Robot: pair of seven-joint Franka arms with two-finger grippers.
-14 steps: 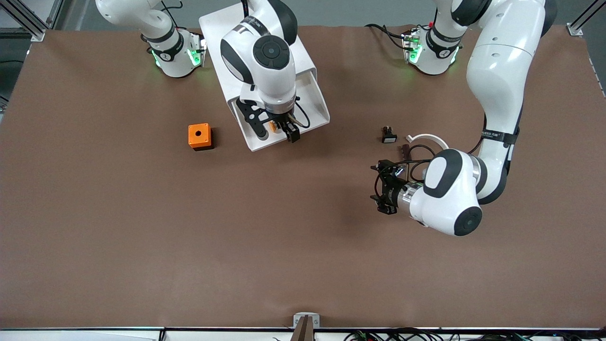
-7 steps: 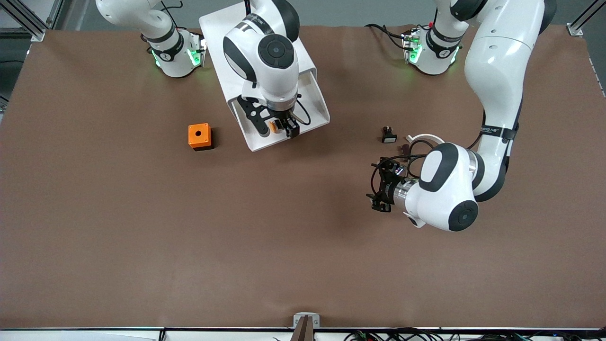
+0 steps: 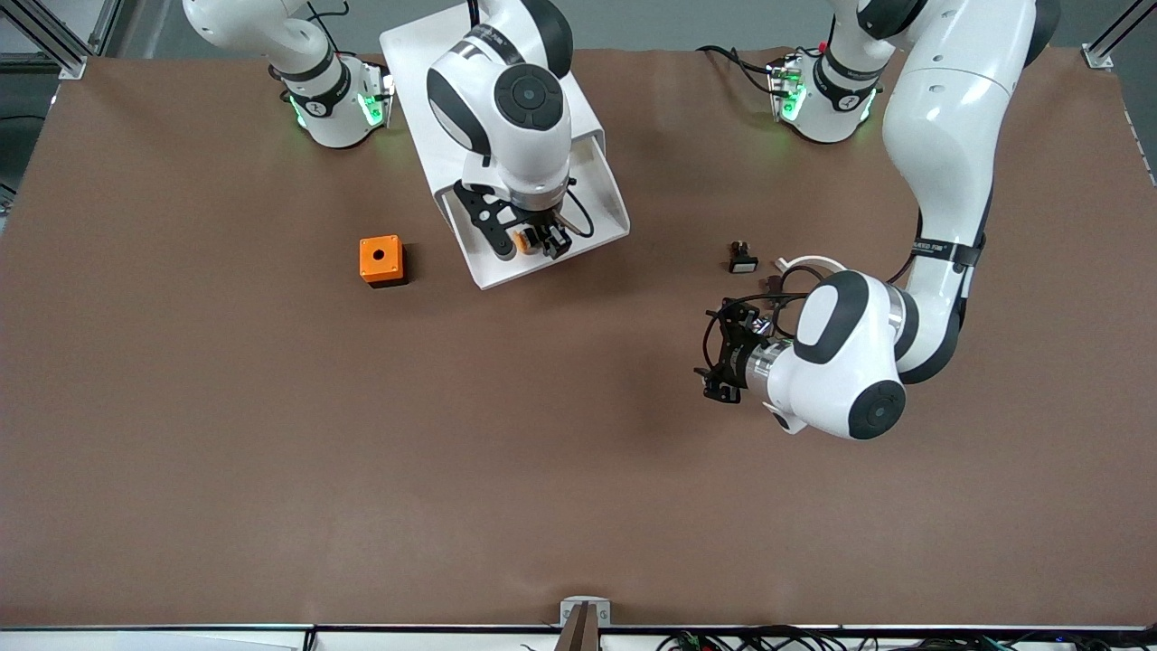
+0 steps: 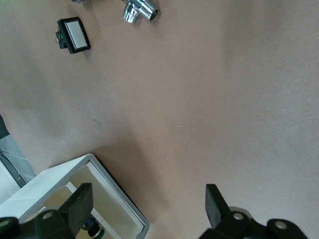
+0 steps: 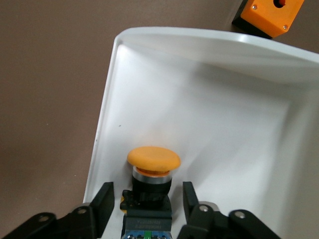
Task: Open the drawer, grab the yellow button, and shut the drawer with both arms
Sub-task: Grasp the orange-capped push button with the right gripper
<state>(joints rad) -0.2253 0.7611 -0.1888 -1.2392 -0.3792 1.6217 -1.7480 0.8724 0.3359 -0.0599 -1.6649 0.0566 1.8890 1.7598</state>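
Reaching into drawer (image 5: 119,74), right gripper (image 5: 144,206) straddling button (image 5: 152,172), left gripper (image 4: 149,209) spread

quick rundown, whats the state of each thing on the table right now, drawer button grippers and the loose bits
drawer: pulled open out of the cabinet
button: lying in the open drawer, between the right gripper's fingers
right gripper: down in the drawer, fingers straddling the button, a gap showing on each side
left gripper: open, holding nothing, over bare table
orange box: on the table beside the drawer
small black piece: on the table, untouched

The button (image 5: 152,172) lies in the drawer (image 3: 592,194) (pulled out), right claw (image 5: 144,201) around it.
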